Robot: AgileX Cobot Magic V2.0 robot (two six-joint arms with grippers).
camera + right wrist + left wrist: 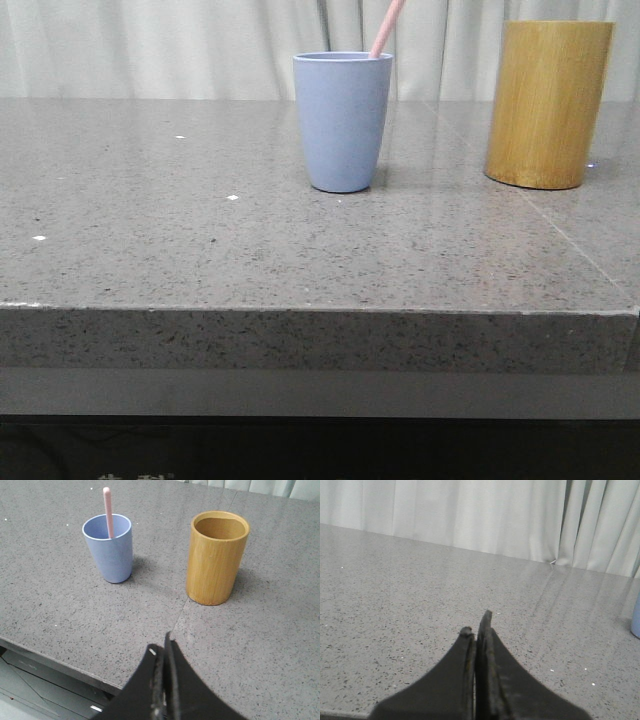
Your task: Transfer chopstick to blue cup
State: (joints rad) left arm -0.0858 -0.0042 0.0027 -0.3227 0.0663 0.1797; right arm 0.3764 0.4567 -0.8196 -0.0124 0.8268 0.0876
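Note:
The blue cup (342, 120) stands upright at mid-table, also seen from the right wrist as the blue cup (109, 547). A pale pink chopstick (386, 28) leans inside it, its upper end sticking out above the rim; the same chopstick (107, 511) shows in the right wrist view. My left gripper (477, 625) is shut with nothing in it, low over bare tabletop, with a sliver of the blue cup (636, 620) at the frame edge. My right gripper (163, 647) is shut and empty, above the table's front edge, well short of both cups. Neither gripper shows in the front view.
A taller yellow-brown bamboo cylinder (548, 104) stands right of the blue cup, its inside (220, 528) showing nothing. The grey speckled stone table (150, 230) ends in a front edge (50, 652). White curtains (470, 515) hang behind.

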